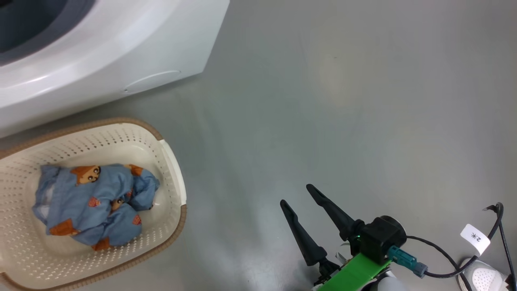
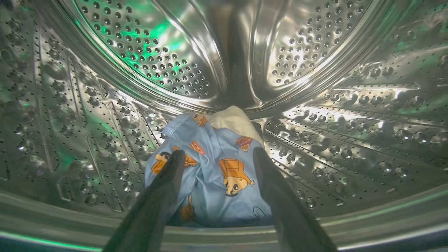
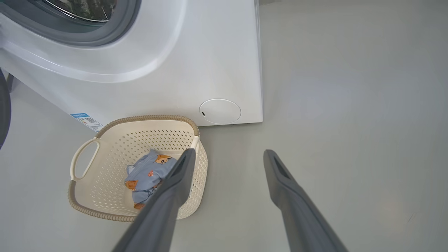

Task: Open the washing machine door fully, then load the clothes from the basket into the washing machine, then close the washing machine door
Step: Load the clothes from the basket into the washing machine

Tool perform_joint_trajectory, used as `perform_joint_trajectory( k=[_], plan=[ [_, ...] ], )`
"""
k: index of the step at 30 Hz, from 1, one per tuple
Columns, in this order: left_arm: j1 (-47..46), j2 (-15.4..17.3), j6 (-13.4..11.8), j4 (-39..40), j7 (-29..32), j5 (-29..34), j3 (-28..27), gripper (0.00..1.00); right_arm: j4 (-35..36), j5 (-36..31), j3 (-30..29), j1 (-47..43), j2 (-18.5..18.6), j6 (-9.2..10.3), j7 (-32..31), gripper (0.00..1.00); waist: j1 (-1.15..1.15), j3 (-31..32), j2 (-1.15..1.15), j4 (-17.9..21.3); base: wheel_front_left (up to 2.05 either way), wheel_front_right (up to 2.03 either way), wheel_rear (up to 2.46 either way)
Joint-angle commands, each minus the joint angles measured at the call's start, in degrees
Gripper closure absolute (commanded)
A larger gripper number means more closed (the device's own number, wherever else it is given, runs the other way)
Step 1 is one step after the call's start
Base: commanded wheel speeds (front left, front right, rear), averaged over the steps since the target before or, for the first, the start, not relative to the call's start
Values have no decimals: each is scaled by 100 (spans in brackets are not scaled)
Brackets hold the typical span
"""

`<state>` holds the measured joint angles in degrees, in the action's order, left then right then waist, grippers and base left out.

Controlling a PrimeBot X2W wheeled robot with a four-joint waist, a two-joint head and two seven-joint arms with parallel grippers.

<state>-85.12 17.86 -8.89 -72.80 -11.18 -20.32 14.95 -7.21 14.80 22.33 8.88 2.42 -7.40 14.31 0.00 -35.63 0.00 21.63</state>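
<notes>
The floor is grey and smooth and carries everything noted below.

The washing machine is a white front-loader standing on the floor, at the upper left in the head view. Its round opening is uncovered and ringed by a grey gasket. The steel drum is perforated throughout and shows green reflections, as seen from inside in the left wrist view.

The basket is cream, perforated and brown-rimmed. It stands upright on the floor just beside the machine's lower front. Contact between the two cannot be confirmed.

A blue garment with orange cartoon prints lies crumpled on the basket bottom. A second blue garment of the same print is heaped at the bottom of the drum, with a cream cloth behind it.

The left hand is inside the drum with its fingers spread wide on either side of the heap. It grips nothing. Whether the fingertips touch the fabric cannot be determined.

The right hand hangs over bare floor, well apart from the basket, fingers fully spread and empty.

The round flap sits flush, low on the machine's front, near the right corner in the right wrist view. A black cable runs from the right wrist and a white tag hangs on it. The blue sticker is on the lower front, just beyond the basket rim.
</notes>
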Motion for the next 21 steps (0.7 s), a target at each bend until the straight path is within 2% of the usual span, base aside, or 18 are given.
perform_joint_trajectory(
  k=[1, 21],
  plan=[
    [81, 162, -40, 85, -59, -69, -50, 0, 76, 108, 114, -4, 45, -9, 69, 0, 0, 85, 0, -56, 0, 0, 0],
    [635, -428, 152, 21, -319, -421, -109, 0, -53, 151, -75, 216, 45, -9, 69, 0, 0, 633, 0, -471, 0, 0, 0]
  ],
)
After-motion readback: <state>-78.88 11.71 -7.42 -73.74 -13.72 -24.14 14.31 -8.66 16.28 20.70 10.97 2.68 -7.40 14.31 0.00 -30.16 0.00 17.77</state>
